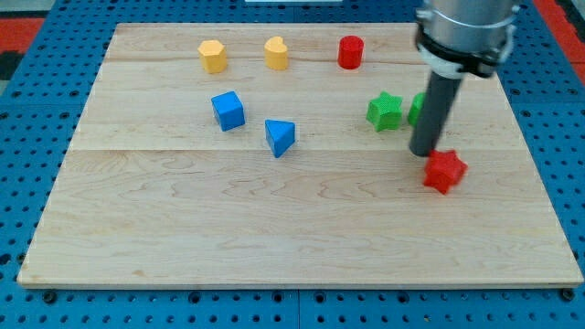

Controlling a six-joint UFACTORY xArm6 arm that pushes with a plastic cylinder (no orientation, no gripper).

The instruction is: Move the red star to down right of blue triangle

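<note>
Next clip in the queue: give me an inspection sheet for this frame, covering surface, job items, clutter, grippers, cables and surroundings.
Surface: wooden board, pale planks, lying flat.
Job's things: red star at the view's right; blue triangle near the middle, well to the star's left, apart from it.
Clutter: blue cube, yellow hexagon, yellow heart, red cylinder, green star, and a second green block partly hidden behind the rod.
Grippers: none fitted; my tip sits just up-left of the red star, touching or nearly so.
Cables: nothing seen.
Surroundings: blue perforated panel around the board.
</note>
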